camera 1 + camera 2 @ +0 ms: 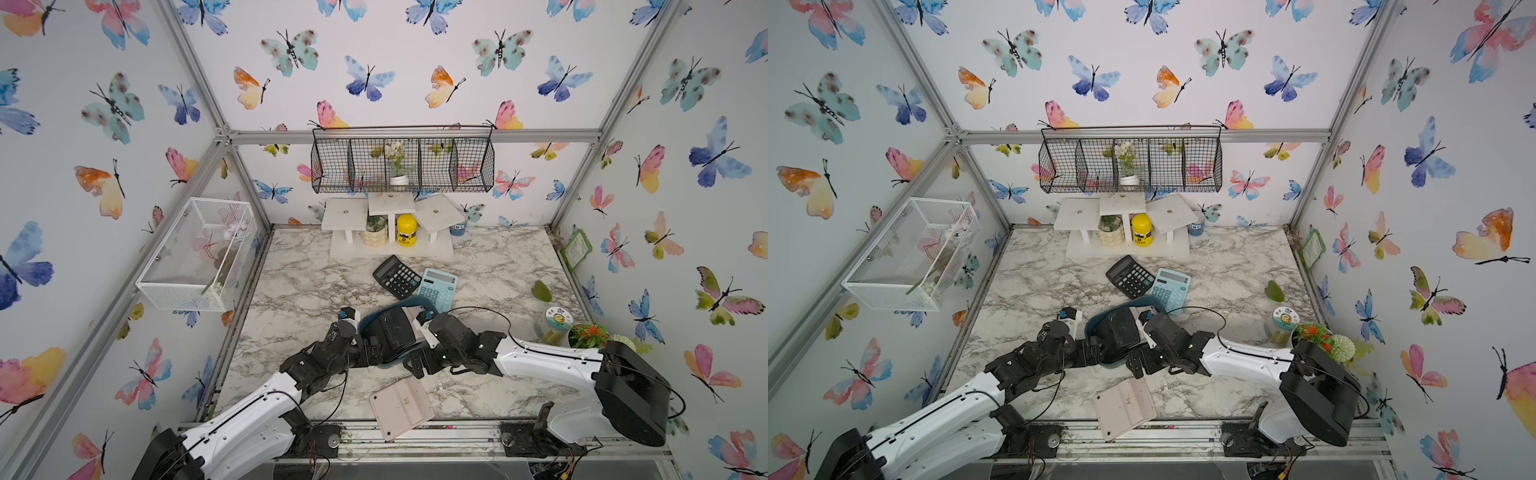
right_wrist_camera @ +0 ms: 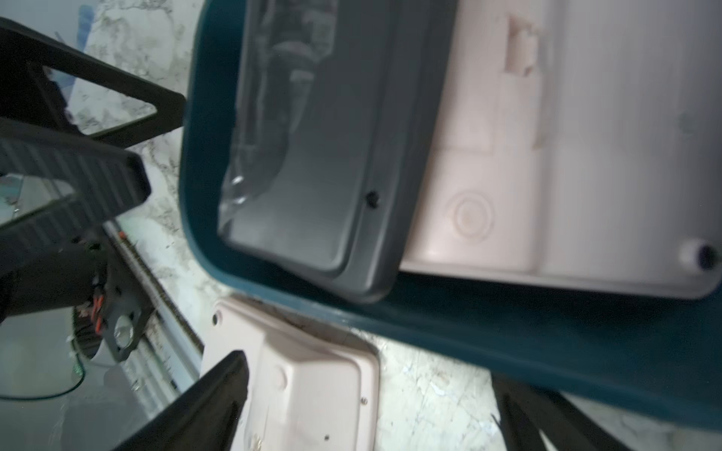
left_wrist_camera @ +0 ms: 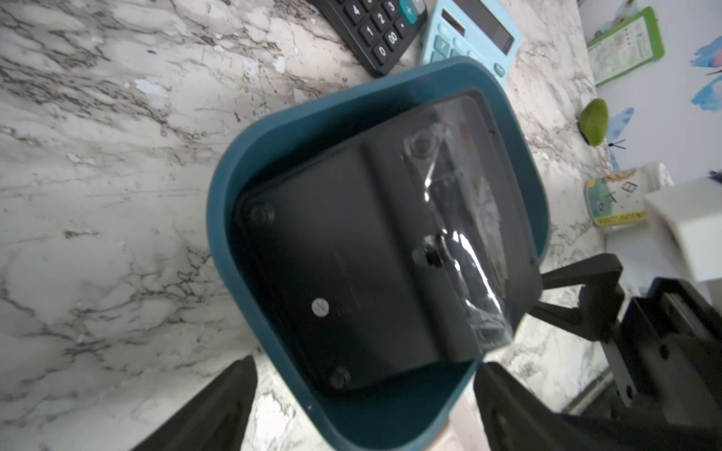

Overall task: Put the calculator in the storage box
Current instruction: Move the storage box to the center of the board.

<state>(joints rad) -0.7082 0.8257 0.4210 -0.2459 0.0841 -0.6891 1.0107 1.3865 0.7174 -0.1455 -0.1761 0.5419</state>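
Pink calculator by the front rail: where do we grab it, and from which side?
Come straight down and pinch the pink calculator across two opposite side edges, mid-length. It lies flat, face down at the front of the table, so nothing slips under it. Its back is stepped, so the straight parallel edges likely hold best.

A yellow jar stands under the white tiered shelf, below a black wire basket.
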